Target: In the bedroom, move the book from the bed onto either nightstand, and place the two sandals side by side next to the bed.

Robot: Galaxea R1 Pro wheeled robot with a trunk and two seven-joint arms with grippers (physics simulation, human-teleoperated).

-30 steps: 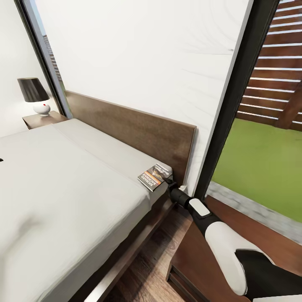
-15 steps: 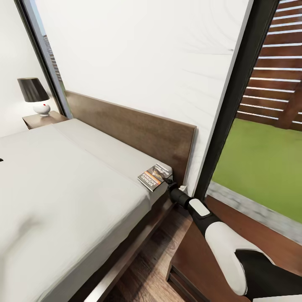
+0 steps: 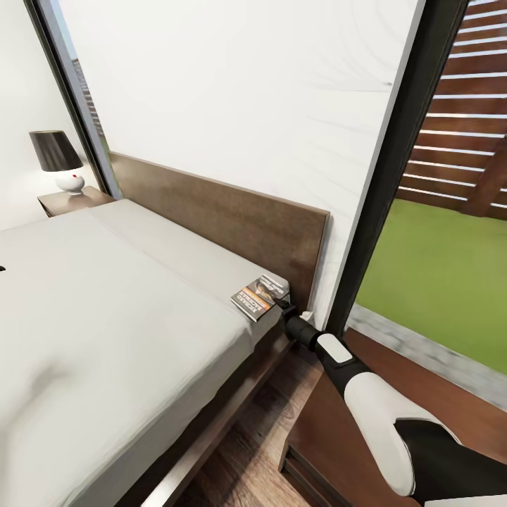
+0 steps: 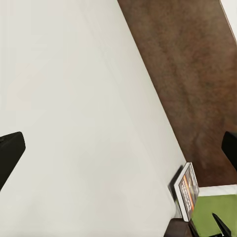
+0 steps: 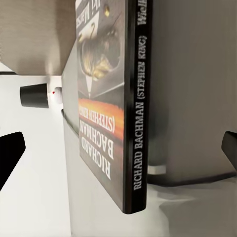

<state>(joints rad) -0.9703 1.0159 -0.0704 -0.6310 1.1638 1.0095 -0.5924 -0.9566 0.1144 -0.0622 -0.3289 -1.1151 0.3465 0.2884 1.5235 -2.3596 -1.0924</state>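
Grey mattress corner of the bed (image 3: 141, 296) carries the book (image 3: 259, 296), long axis running 1 to 7 o'clock. Our right pincer (image 3: 283, 305) sits at its 4 o'clock edge, fingers spread, spine between them; grip not yet closed. Left arm well away.

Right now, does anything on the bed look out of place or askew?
Yes, slightly. The book lies at the very corner of the bed beside the headboard, turned at an angle to the mattress edge. The right end effector sits at its edge. Nothing looks damaged.
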